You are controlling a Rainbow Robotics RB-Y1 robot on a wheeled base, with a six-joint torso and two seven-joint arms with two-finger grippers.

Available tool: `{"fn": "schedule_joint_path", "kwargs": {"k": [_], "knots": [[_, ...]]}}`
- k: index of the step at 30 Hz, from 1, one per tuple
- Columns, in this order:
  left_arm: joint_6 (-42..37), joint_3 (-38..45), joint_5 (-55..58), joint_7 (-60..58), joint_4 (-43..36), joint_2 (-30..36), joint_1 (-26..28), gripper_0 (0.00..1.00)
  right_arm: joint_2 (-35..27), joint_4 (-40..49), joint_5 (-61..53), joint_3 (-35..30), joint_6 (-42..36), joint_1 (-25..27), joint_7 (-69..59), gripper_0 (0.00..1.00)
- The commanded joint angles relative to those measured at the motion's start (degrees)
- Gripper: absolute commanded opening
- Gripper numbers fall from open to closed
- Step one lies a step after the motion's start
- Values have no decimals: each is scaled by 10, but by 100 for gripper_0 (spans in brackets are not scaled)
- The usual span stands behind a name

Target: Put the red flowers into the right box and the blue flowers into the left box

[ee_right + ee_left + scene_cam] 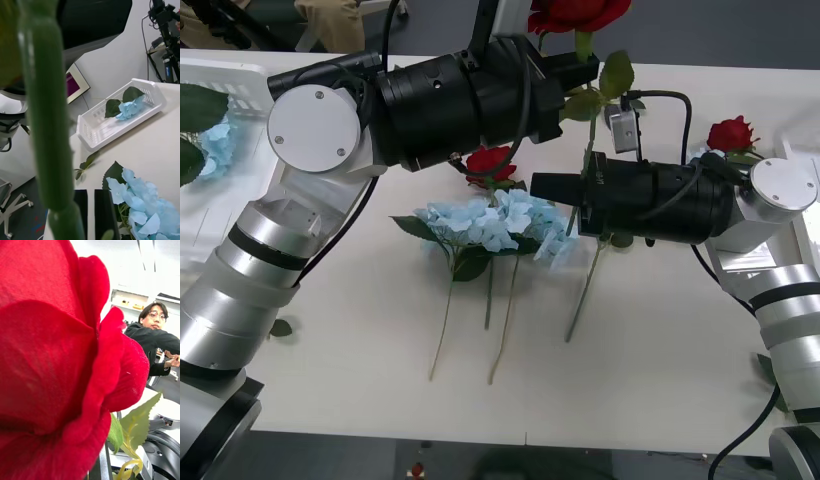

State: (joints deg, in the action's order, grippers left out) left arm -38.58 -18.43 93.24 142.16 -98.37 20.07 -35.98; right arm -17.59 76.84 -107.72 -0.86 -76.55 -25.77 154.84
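The red flowers (56, 352) look like woven cloth, matt and finely textured. The blue flowers (495, 222) have thin, matt fabric petals on smooth plastic stems. The left box (123, 112) is glossy white slotted plastic. The counter (630, 340) is smooth matt white.

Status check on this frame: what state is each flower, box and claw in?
left claw: shut on the raised red rose, held above the table.
right claw: shut, empty, that rose's stem crossing it.
blue flowers: lying loose on the table.
second red rose: lying behind them, ungripped.
left box: holds one blue flower.
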Motion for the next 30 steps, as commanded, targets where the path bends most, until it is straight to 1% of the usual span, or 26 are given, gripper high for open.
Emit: {"fn": "schedule_joint_path", "kwargs": {"k": [1,5,6,7,8,9,10,11,23,27,30], "knots": [[3,-3,2,36,-16,1,-21,0,4,20,2,-6,-1,-13,2,0],[3,-3,2,36,-16,1,-21,1,4,20,2,-9,-1,-13,2,0],[3,-3,2,36,-16,1,-21,13,4,20,3,-10,-1,-13,2,0],[3,-3,2,36,-16,1,-21,31,4,21,2,-11,-1,-13,2,0],[3,-3,2,36,-16,1,-21,67,4,20,3,-12,-1,-13,2,0],[3,-3,2,36,-16,1,-21,87,4,21,3,-12,-1,-13,2,0],[3,-3,2,36,-16,1,-21,96,4,20,3,-12,-1,-13,2,0],[3,-3,2,36,-16,1,-21,100,4,20,3,-12,-1,-13,2,0],[3,-3,2,36,-16,1,-21,100,3,20,4,-17,-3,-13,2,0],[3,-3,2,36,-16,1,-21,100,-2,20,22,-30,-10,-13,2,0],[3,-3,2,36,-16,1,-21,100,-5,21,55,-53,-31,-13,2,0]]}}
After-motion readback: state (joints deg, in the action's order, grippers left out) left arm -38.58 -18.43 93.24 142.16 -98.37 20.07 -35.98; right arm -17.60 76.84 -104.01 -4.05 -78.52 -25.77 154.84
